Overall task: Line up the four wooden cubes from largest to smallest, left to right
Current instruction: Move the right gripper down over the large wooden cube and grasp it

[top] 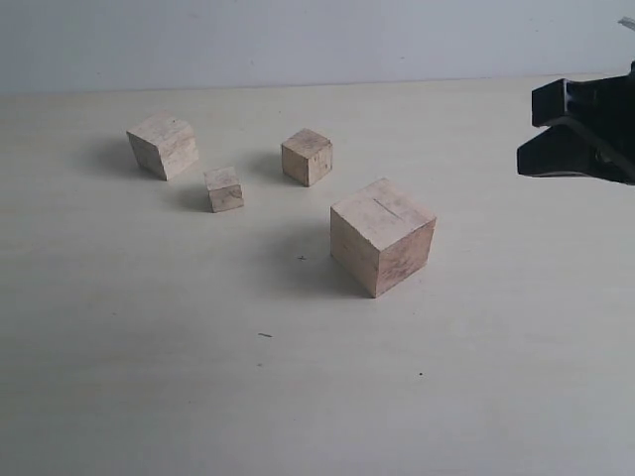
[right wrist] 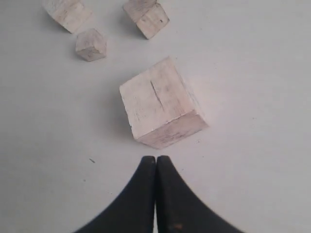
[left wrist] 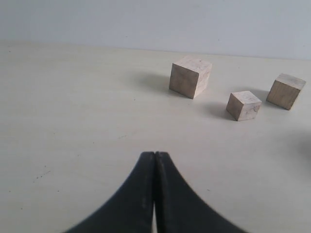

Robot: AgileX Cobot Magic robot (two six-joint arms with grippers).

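Four pale wooden cubes rest on the table. The largest cube [top: 382, 236] [right wrist: 162, 103], with a thin dark slit on its top face, stands right of centre. The second-largest cube [top: 163, 145] [left wrist: 190, 76] [right wrist: 67, 13] sits at the back left. Just right of it lies the smallest cube [top: 224, 188] [left wrist: 243, 105] [right wrist: 90, 44]. A mid-sized cube [top: 307, 156] [left wrist: 286, 91] [right wrist: 146, 16] stands behind the middle. My right gripper [right wrist: 156, 158] is shut and empty, hovering just short of the largest cube; its black body [top: 585, 129] shows at the right edge. My left gripper [left wrist: 154, 154] is shut and empty, well back from the cubes.
The pale table [top: 149, 357] meets a light wall [top: 298, 40] at the back. A few small dark specks [top: 265, 335] mark the table surface in front of the cubes.
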